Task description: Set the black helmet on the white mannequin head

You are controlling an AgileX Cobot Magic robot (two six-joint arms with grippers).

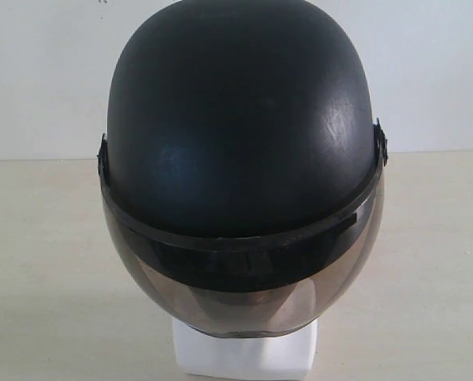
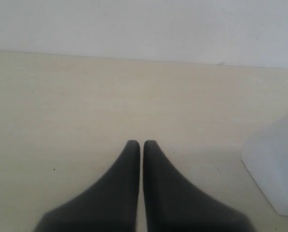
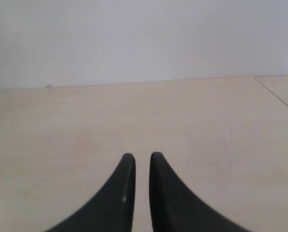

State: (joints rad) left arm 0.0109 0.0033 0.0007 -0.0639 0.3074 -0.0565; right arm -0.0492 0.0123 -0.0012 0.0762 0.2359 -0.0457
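The black helmet (image 1: 244,119) sits over the white mannequin head, its smoky visor (image 1: 244,294) hanging down in front. Of the head only the blocky white neck base (image 1: 244,357) shows below the visor; the face is hidden. Neither gripper appears in the exterior view. In the left wrist view my left gripper (image 2: 138,143) hovers over bare table, fingers almost touching and holding nothing, with the white neck base (image 2: 277,164) off to one side. My right gripper (image 3: 142,155) is also over bare table, a thin gap between its fingers and nothing in them.
A pale wooden table (image 1: 46,262) runs back to a plain white wall (image 1: 38,71). A seam crosses the table surface (image 3: 277,94) in the right wrist view.
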